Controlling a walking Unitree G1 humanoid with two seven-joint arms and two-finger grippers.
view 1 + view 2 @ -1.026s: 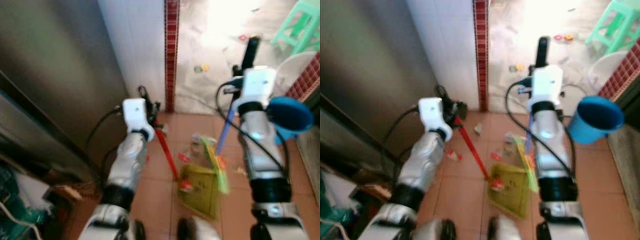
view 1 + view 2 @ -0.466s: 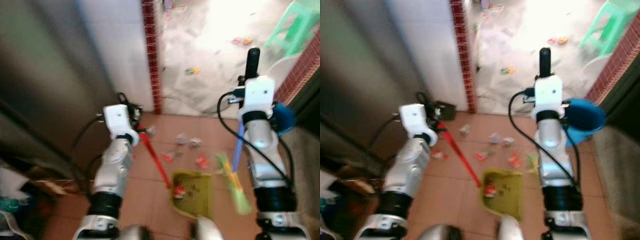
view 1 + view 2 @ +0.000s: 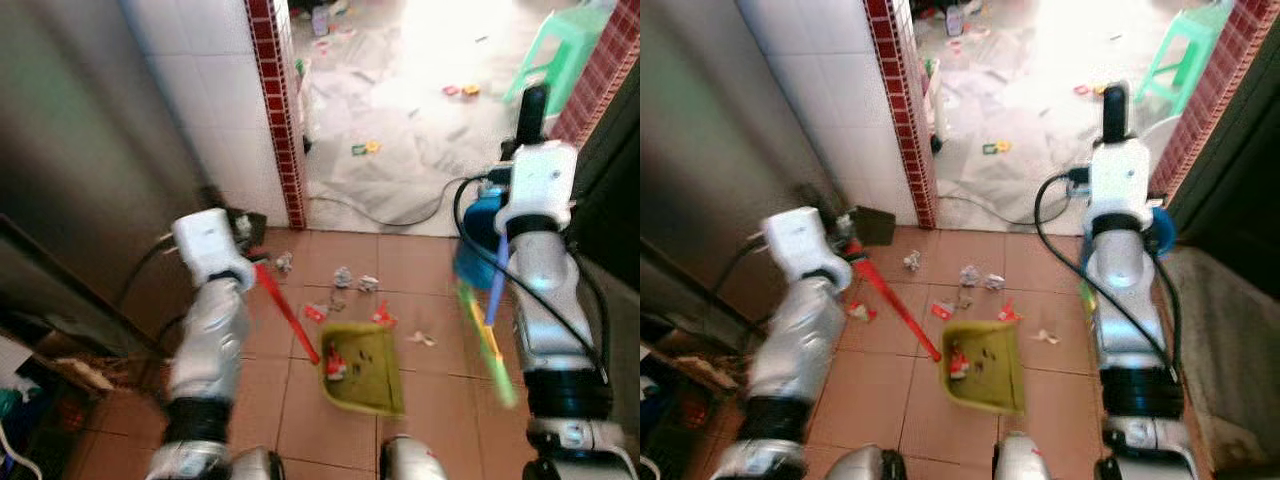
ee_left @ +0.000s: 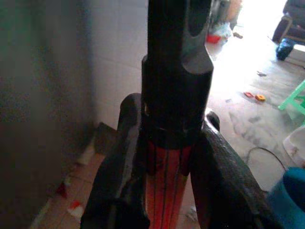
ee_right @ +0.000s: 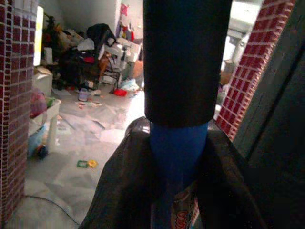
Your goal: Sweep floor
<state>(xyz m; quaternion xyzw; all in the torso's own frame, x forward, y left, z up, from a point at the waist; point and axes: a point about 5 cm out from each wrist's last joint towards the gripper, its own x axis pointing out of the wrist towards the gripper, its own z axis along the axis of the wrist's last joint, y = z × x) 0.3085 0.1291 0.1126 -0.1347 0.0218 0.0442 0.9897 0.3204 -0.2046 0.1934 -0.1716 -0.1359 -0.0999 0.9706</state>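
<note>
On my far left is a grey metal panel [image 3: 90,150], then the white tiled wall with its red mosaic tile edge [image 3: 272,100]. My left gripper [image 4: 167,157] is clenched on the red handle [image 3: 285,312] of the dustpan, its fingers [image 4: 121,171] pressed against both sides of the shaft just under the black end cap. The handle slants down to the yellow-green dustpan [image 3: 365,370], which rests on the terracotta floor tiles [image 3: 300,420] with a little red and white rubbish already in it.

Just beyond the pan's far edge lie scattered crumpled paper scraps and red wrappers [image 3: 345,285], with one pale scrap [image 3: 420,340] beside the pan on its right. More litter [image 3: 360,148] sits well apart on the pale floor past the doorway.

To the right, my right gripper [image 5: 174,176] is grasping the blue broom handle [image 3: 497,285] below its black grip. The green bristles [image 3: 490,345] appear blurred and hang right of the pan, seemingly off the floor. A blue bucket [image 3: 478,240] stands behind the arm, a green stool [image 3: 545,60] farther off.

To do this stroke well, I'd keep the pan's lip flat on the tiles and steady, set the bristles down beyond the nearest scraps, and pull them in short strokes toward the lip. I judge the main risk is flicking light paper sideways, and the bucket crowds the broom's swing.
</note>
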